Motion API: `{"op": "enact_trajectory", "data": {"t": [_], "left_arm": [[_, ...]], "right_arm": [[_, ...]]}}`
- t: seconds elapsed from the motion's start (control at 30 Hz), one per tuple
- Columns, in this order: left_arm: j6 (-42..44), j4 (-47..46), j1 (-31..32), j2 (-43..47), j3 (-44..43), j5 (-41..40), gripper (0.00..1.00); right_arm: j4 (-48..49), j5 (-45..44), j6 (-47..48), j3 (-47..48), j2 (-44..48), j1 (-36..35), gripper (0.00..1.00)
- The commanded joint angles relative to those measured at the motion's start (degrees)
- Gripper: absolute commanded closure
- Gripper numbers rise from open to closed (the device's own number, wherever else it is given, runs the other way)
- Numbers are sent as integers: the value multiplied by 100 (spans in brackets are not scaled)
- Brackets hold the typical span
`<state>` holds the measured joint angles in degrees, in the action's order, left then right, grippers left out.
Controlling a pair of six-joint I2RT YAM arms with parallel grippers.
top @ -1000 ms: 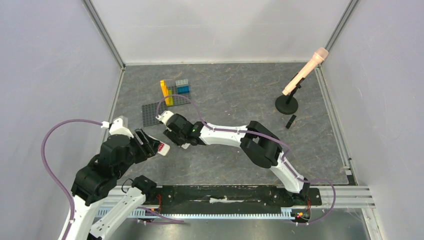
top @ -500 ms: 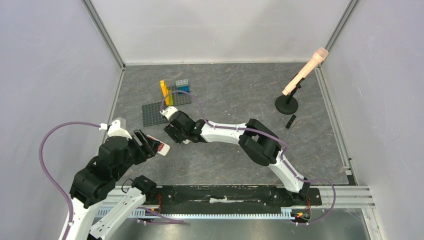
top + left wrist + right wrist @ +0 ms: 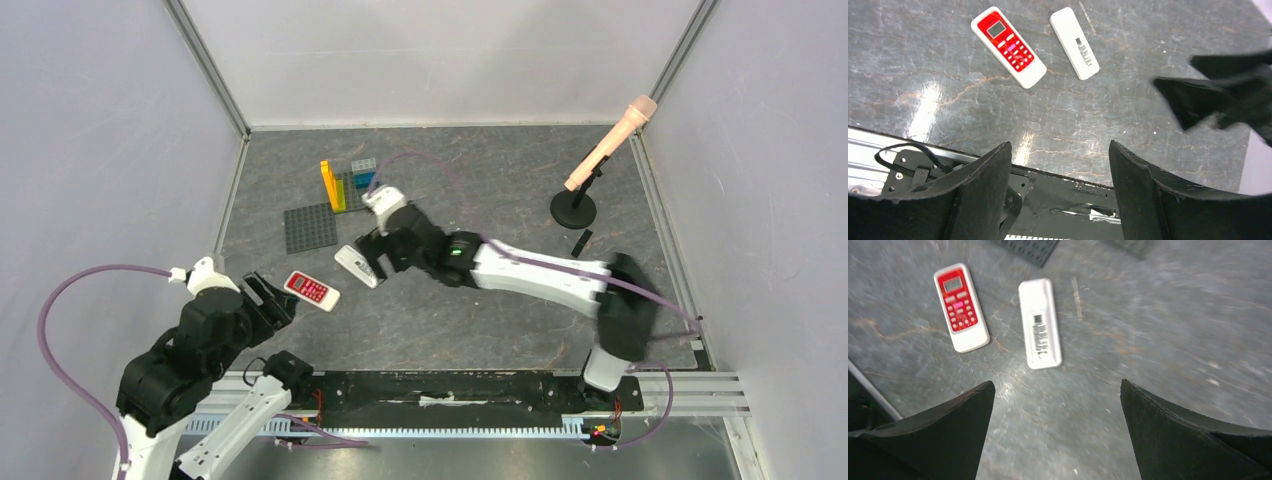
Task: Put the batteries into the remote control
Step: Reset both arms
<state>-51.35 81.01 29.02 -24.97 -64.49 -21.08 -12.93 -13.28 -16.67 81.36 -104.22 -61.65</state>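
Two remotes lie flat on the grey table. The red-faced remote control [image 3: 311, 290] [image 3: 1009, 46] [image 3: 961, 306] lies buttons up. A white remote [image 3: 354, 267] [image 3: 1074, 42] [image 3: 1040, 322] lies beside it, back up, showing a label. My left gripper [image 3: 268, 300] [image 3: 1059, 145] is open and empty, just near-left of the red remote. My right gripper [image 3: 378, 252] [image 3: 1058, 384] is open and empty, hovering just right of the white remote. No batteries are in view.
At the back left is a dark grey baseplate [image 3: 310, 226], with yellow bricks [image 3: 331, 185] and a blue brick [image 3: 366, 180] behind it. A microphone on a round stand [image 3: 573, 208] is at the back right, with a small black piece [image 3: 581, 242] beside it. A metal rail [image 3: 878, 145] runs along the near edge.
Both grippers opened. The left one drew back toward the near left. The right one lifted away to the right, uncovering the white remote.
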Motion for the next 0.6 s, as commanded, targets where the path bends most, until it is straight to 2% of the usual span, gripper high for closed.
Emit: {"op": "enact_trajectory", "data": {"t": [0.0,0.17,0.33,0.43,0.57], "left_arm": [[728,31,8,534,-345,-279,23],[1066,-158,11,1184,-283,-276,22],[1400,-273,11,1292,-427,-116,22],[1456,-286,13,1288,-502,-76,22],[1556,-430,14,1298,-521,42,21]], "right_arm": [[-595,-963,-384,-1071,2024,28,2],[-1204,-1826,-840,-2106,4443,22,2],[-1357,-2186,-774,-2397,6601,25,2],[-1399,-2274,-621,-2338,7469,21,2],[-1810,-2587,-565,-1900,7922,21,2]]}}
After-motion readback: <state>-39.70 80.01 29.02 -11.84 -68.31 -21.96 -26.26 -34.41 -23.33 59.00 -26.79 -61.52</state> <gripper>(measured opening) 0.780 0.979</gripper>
